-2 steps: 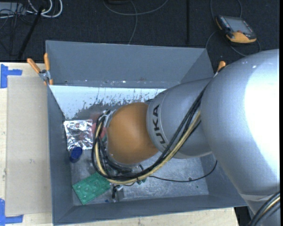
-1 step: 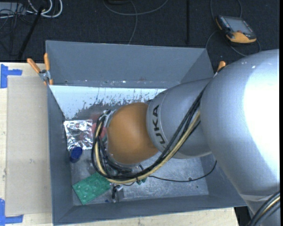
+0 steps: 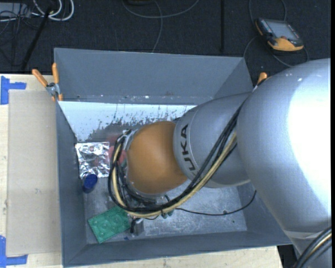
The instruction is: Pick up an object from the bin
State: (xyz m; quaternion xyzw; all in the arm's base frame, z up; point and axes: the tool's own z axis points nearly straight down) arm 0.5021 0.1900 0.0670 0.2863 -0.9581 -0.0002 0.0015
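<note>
**Scrap of green nearest the pincer, low in the bin's corner**

Scrap, flat and roughly square, green with a textured face: it lies on the floor of the grey bin, in the corner at the view's lower left, one edge close to the front wall. Just beside its right edge we see a dark tip that we take for the pincer. The orange cover and the looped cables hide the rest, so we cannot tell whether the pincer is open, closed or gripping anything.

Further up the view's left side lie a crumpled silver foil packet and, touching its lower edge, a small blue thing. The arm comes in from the right.

We judge the risks as follows. The scrap lies flat, so a closing pincer may find no edge and only push it against the wall. A descent too deep would scrape the floor. In so tight a corner, the cover or cables could brush the foil packet or catch on the bin's side.
</note>
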